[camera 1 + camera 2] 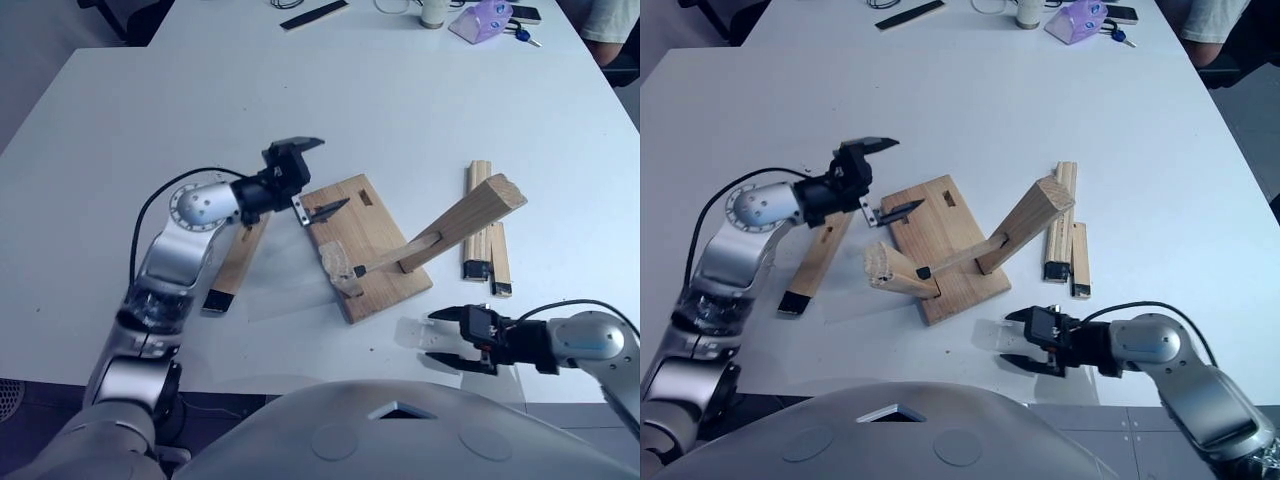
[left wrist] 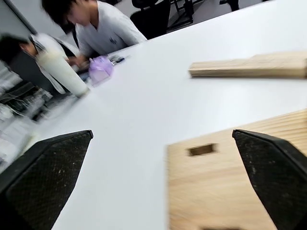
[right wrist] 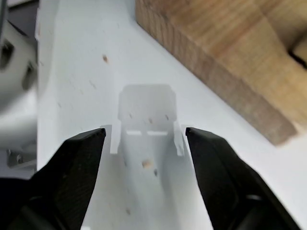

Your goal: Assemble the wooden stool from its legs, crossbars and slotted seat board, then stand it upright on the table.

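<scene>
You have the slotted seat board point(image 1: 372, 240) flat mid-table with a leaning leg point(image 1: 465, 218) socketed, left gripper point(image 1: 312, 178) at its 10 o'clock and right gripper point(image 1: 430, 338) at 5 o'clock both released; likely rigid, light wood, so pinch its edges.

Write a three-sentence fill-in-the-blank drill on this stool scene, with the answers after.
1. The left gripper and the right gripper are both ____ and hold nothing.
2. ____ legs are already fitted to the seat board, with a crossbar between them.
3. A single loose leg lies on the table on the board's ____ side, beneath the left arm.

Missing words: open; two; left.
</scene>
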### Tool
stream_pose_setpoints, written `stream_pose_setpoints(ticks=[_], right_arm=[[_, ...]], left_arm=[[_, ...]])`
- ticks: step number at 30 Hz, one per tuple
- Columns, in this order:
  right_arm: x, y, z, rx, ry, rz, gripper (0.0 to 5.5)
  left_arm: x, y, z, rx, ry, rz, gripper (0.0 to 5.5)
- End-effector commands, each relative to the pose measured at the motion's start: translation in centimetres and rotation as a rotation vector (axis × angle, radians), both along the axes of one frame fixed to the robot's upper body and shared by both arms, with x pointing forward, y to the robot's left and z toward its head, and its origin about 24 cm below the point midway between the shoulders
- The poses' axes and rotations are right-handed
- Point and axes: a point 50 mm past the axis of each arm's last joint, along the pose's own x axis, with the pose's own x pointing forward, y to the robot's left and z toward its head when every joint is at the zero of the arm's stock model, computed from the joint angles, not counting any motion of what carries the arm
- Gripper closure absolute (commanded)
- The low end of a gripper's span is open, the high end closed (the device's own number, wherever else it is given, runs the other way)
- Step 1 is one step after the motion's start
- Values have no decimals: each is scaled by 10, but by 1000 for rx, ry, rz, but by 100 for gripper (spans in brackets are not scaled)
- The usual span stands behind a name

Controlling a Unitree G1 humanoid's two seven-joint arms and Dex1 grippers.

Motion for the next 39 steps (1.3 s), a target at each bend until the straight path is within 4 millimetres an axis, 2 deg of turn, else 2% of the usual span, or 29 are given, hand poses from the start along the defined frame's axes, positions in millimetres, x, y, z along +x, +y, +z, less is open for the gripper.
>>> stream_pose_setpoints(ticks=[1, 4, 9, 12, 17, 22, 29, 32, 34, 36, 39], right_arm=[[15, 21, -6, 73, -40, -63, 241], [32, 20, -12, 62, -89, -142, 241], [65, 4, -8, 42, -201, -306, 241], [91, -6, -4, 30, -282, -407, 241], [130, 1, -2, 27, -386, -452, 241], [144, 10, 4, 66, -445, -468, 241], [143, -4, 27, 116, -558, -583, 241], [134, -16, 35, 101, -571, -607, 241], [118, -24, 36, 70, -531, -584, 241], [91, -21, 34, 61, -436, -452, 241], [49, -9, 37, 133, -241, -259, 241]], left_arm=[[34, -13, -30, 244, -143, -95, 10], [35, -10, -50, 373, -133, -161, 10], [14, 11, -84, 484, -52, -300, 10], [2, 18, -95, 498, -11, -352, 10], [-10, 16, -97, 428, 39, -393, 10], [-28, 20, -79, 329, 114, -406, 10], [-57, 21, -51, 151, 284, -332, 10], [-58, 20, -34, 47, 312, -241, 10], [-49, 23, -17, -43, 302, -154, 10], [-34, 29, -4, -135, 293, -57, 10], [-13, 40, -4, -142, 238, 55, 10]])
